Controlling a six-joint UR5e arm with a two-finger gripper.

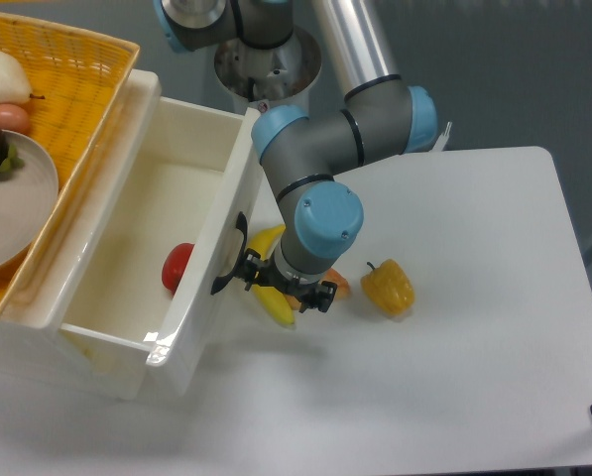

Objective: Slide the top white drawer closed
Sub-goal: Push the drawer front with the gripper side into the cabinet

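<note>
Against the drawer (137,258) front, the gripper (279,286), its spread unclear, should push squarely inward beside the handle (231,260).

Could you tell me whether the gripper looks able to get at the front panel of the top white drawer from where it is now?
Probably yes: the gripper is already right beside the top white drawer at its black handle, with nothing between them; the banana lies just below it.

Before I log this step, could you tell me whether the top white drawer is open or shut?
Open: the top white drawer sticks far out, its inside and a red fruit showing.
</note>
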